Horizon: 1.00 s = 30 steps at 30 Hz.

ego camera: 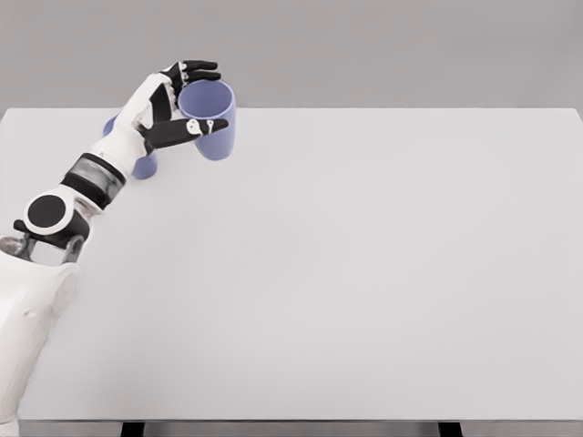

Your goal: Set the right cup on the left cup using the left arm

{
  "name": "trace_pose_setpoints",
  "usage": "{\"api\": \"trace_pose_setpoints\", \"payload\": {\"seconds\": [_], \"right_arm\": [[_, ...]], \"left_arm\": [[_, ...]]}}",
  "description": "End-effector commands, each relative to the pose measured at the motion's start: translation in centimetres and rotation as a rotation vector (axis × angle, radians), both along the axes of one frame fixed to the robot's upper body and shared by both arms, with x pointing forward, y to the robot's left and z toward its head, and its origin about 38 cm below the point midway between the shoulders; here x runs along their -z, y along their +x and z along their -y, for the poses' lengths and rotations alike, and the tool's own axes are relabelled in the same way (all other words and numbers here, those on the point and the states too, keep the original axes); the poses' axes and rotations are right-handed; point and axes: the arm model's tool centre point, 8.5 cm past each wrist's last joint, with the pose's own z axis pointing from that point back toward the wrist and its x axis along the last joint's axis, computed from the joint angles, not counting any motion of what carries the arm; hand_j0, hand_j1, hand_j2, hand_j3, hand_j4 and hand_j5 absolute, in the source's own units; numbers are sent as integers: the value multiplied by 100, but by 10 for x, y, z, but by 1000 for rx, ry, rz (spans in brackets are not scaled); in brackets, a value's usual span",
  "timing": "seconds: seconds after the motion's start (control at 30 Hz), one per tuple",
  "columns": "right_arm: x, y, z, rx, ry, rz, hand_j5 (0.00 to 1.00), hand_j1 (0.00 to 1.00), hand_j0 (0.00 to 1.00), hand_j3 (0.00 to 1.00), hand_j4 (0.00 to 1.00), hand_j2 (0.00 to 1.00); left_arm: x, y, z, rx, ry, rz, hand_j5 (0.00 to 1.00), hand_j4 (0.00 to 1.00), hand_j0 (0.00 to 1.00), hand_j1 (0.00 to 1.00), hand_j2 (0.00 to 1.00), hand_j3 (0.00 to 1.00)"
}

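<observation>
A light-blue cup is held upright above the table's far left, its open mouth facing up. My left hand wraps around it, black fingers over the rim at the back and the thumb across its front left side. A second blue cup sits behind my left forearm, mostly hidden, with only its lower part and a sliver near the wrist showing. The two cups are apart, with the held one to the right. My left arm comes in from the lower left. The right arm does not show.
The white table spans most of the view, its far edge just behind the cups and its front edge along the bottom. A grey wall lies behind it.
</observation>
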Motion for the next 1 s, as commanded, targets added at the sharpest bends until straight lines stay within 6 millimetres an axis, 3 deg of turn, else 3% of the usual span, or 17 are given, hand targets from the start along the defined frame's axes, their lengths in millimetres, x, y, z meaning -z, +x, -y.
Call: {"api": "trace_pose_setpoints", "payload": {"seconds": [0.0,0.4,0.43,0.63,0.97], "right_arm": [[0,0,0,1,0,0,100,100,100,100,100,100],[0,0,0,0,0,0,100,100,100,100,100,100],[0,0,0,1,0,0,100,100,100,100,100,100],[0,0,0,1,0,0,100,100,100,100,100,100],[0,0,0,0,0,0,100,100,100,100,100,100]], "left_arm": [[1,1,-5,-6,-1,-15,69,69,69,69,69,69],[-22,18,-19,-24,-13,-14,69,69,69,69,69,69],[-30,19,-31,-36,4,-9,69,69,69,69,69,69],[-27,28,-52,-77,13,-39,69,69,69,69,69,69],[-34,31,-55,-75,4,-31,69,69,69,69,69,69]]}}
